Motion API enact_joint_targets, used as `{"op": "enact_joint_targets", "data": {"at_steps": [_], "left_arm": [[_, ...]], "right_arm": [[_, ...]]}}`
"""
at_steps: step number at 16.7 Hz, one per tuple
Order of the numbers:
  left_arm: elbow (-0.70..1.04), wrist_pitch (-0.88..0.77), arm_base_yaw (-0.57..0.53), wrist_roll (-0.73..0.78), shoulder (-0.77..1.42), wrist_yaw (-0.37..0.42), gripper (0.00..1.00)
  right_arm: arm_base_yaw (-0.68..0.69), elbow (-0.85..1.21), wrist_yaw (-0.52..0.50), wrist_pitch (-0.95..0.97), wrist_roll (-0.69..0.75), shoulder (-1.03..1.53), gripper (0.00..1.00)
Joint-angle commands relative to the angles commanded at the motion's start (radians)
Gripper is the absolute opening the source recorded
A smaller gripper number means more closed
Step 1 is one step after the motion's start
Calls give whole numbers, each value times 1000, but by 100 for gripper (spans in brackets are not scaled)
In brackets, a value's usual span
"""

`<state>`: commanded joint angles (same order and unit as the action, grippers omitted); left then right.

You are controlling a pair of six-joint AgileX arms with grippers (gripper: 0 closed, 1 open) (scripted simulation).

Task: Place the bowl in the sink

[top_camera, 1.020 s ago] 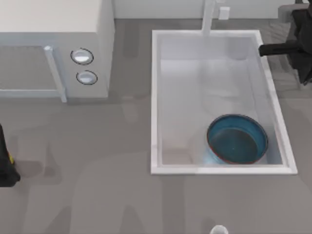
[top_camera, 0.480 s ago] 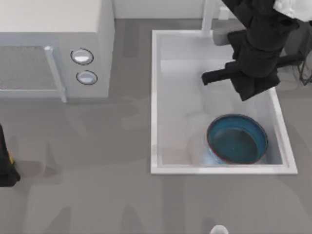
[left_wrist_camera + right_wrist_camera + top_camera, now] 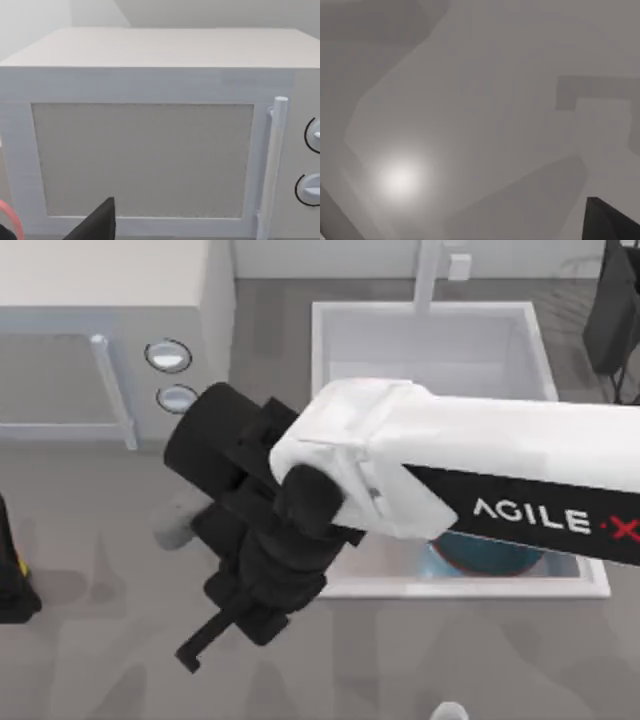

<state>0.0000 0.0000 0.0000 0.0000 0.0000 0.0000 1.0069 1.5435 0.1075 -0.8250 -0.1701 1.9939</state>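
Note:
The blue bowl (image 3: 490,558) lies inside the white sink (image 3: 322,390), in its front right corner. My right arm's white link hangs over it and hides all but a teal sliver. That arm reaches across the sink from the right edge. Its black wrist and right gripper (image 3: 200,648) hang over the grey table left of the sink's front corner, away from the bowl. The right wrist view looks down on bare grey tabletop. My left arm (image 3: 10,585) stays parked at the table's left edge, facing the microwave.
A white microwave (image 3: 110,300) with two round knobs (image 3: 168,355) stands at the back left, and its door (image 3: 145,157) faces the left wrist camera. The faucet (image 3: 428,275) rises behind the sink. A dark object (image 3: 615,310) stands at the back right. A small white thing (image 3: 450,710) sits at the front edge.
My right arm has swung from the sink's back right, across the basin, out over the table to the left front. It now covers most of the bowl, which has stayed put.

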Motion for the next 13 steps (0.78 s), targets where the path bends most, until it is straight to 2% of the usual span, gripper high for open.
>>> {"op": "enact_joint_targets", "data": {"at_steps": [4,7,10,13], "left_arm": [[0,0,0,0,0,0,100],[0,0,0,0,0,0,100],[0,0,0,0,0,0,100],[0,0,0,0,0,0,100]], "right_arm": [[238,-128,32,275,21,-45,0],[348,-215,16,502,35,-97,0],[376,-289,-44,738,49,-168,0],[330,-362,-142,968,63,-243,0]]}}
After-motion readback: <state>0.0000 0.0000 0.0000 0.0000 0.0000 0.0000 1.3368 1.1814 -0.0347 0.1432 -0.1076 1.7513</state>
